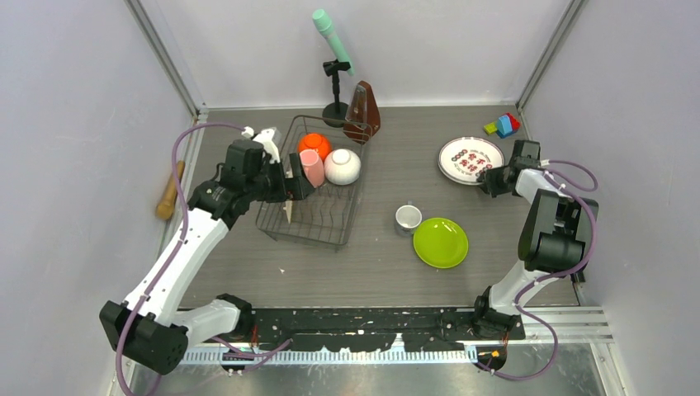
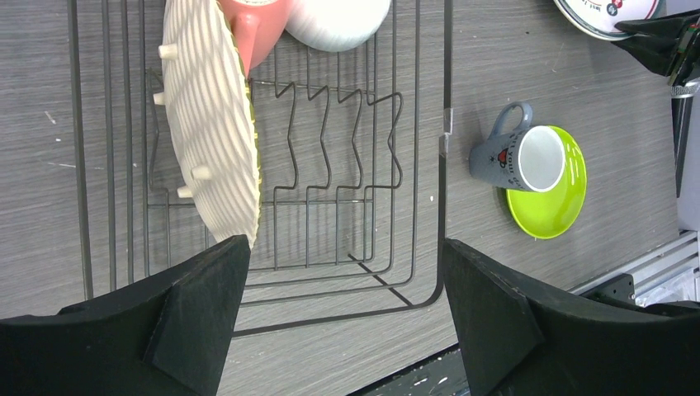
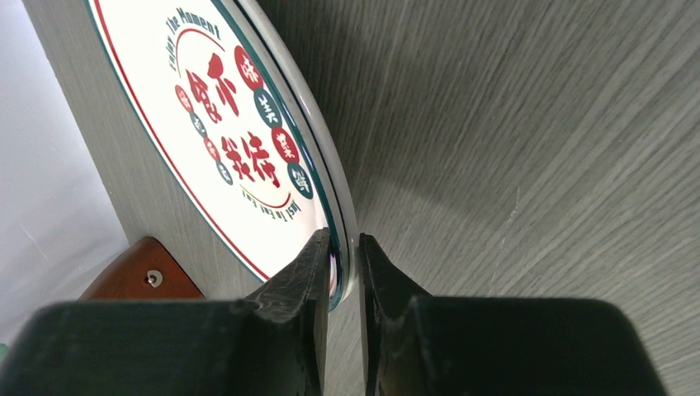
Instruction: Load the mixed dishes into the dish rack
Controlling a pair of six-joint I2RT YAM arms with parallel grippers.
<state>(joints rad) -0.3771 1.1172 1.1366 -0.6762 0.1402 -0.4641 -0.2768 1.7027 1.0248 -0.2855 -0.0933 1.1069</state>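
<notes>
Grey wood-grain tabletop between pale walls is seen from above, and the loading is judged to be a little past halfway.

At about 10 o'clock stands the dish rack, and four dishes are held in it. A tan woven plate is stood on edge among the prongs. A pink mug, an orange bowl and a white bowl are packed together at the far end. The left hand is spread wide over the rack's near end and nothing is gripped by it; one finger is just beside the woven plate's edge.

Three dishes are left outside the rack. Near the centre, toward 5 o'clock, a small grey cup is set against the rim of a lime-green plate. At 2 o'clock a white plate with red and green lettering is pinched at its rim by the nearly closed right hand. Whether it is lifted off the tabletop cannot be told.
</notes>
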